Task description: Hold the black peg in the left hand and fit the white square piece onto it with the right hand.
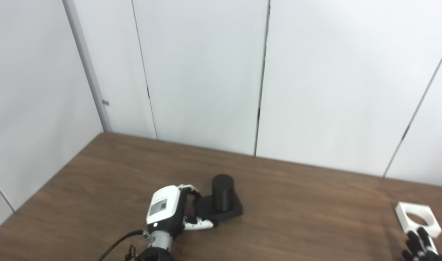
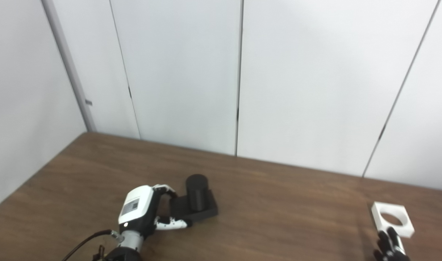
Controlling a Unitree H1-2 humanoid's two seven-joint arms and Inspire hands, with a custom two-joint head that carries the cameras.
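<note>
Brown table; left hand grips the black peg's base; right hand nears the white square piece, grip unclear.

Two head cameras (side by side) look down, sharing the table.

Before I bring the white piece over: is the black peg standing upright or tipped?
Upright. The black peg stands vertically on its flat square base on the table, round top facing up, with the left hand at the base's near side.
</note>
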